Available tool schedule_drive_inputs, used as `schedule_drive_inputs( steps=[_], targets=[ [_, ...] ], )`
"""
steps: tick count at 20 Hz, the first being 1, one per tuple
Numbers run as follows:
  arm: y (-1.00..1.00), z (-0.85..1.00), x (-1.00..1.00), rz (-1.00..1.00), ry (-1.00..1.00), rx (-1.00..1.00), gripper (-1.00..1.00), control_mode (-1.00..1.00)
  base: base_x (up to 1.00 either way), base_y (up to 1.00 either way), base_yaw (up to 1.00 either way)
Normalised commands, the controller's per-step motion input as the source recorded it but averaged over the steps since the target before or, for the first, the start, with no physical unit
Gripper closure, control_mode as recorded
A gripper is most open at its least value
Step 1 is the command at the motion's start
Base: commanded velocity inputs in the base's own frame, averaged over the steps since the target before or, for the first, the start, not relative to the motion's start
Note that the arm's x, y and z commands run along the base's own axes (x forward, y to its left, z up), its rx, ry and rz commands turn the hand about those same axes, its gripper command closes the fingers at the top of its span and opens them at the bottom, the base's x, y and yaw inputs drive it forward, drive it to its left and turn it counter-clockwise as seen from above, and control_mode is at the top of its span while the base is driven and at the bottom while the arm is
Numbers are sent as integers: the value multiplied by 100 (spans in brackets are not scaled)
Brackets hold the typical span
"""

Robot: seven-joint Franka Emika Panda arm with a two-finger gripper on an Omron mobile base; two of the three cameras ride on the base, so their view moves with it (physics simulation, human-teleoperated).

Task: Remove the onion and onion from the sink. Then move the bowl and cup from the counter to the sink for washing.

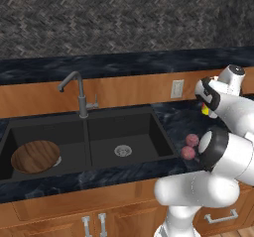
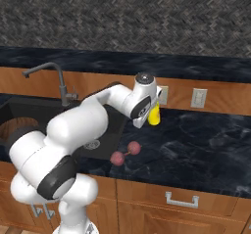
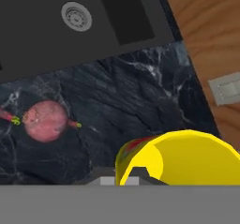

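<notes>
The gripper [image 3: 133, 175] is clamped on the yellow cup's [image 3: 187, 157] rim, above the counter [image 2: 196, 140] right of the sink [image 1: 144, 132]. Both onions [image 2: 125, 153] lie near the counter's front edge, below it.

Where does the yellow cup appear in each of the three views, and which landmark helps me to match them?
Left base view: the yellow cup peeks out at the right, beside the arm's wrist, above the two onions.
Right base view: centre, lifted over the counter, just right of the wrist.
Hand view: bottom right, large, its open mouth towards the camera, held in the pincer.
Shared landmark: the sink drain, which appears in all three views.
</notes>
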Motion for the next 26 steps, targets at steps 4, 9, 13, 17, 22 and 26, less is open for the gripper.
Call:
schedule_drive_inputs(
  steps=[4,9,13,17,22,26],
  targets=[
    [46,14,-5,27,7,-8,100,-100,0,0,0],
    [47,8,-7,27,4,-5,100,-100,0,0,0],
    [46,4,-8,26,0,-2,100,-100,0,0,0],
    [44,1,-9,25,0,0,100,-100,0,0,0],
    [51,0,-5,23,0,-1,100,-100,0,0,0],
    [52,3,-4,18,0,-4,100,-100,0,0,0]
  ],
)
